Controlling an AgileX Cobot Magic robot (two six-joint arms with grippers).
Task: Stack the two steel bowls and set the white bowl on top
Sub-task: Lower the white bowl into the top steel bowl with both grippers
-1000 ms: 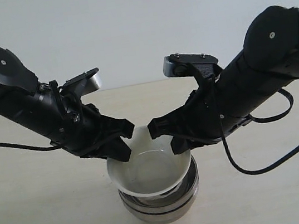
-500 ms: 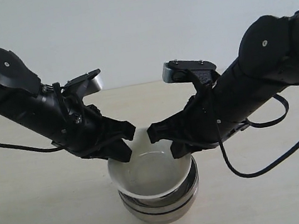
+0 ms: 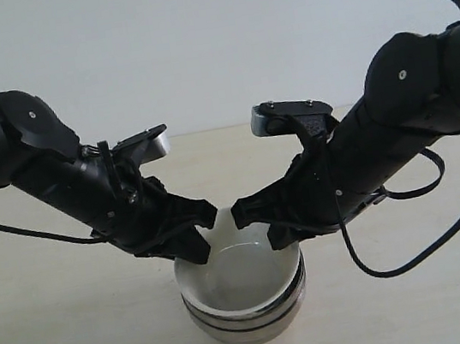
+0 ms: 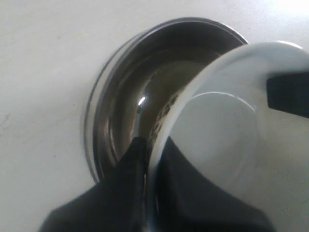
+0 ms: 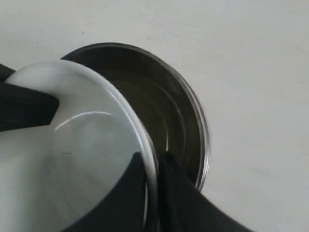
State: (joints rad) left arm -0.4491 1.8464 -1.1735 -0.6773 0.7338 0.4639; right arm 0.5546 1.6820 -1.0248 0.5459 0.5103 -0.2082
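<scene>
Seating the white bowl (image 3: 241, 272) in the stack looks like the step in hand: the two steel bowls (image 3: 251, 323) are already nested one inside the other on the bench (image 3: 64, 335), and the white one sits low in the mouth of the upper steel bowl, its rim standing a little proud of the metal rim. The left tool (image 3: 202, 230) is clenched on the white bowl's rim at its own side, one finger inside the wall and one outside, and the right tool (image 3: 260, 226) pinches the opposite edge the same way. From both wrist views a crescent of bare steel interior shows beside the white wall, so the bowl may not be centred, and whether its foot has met the steel beneath cannot be told. By my reading the task is nearly done. The next move calls for both tools to let go together once the bowl bears its own weight, then lift clear of the rim without snagging or tipping it.
</scene>
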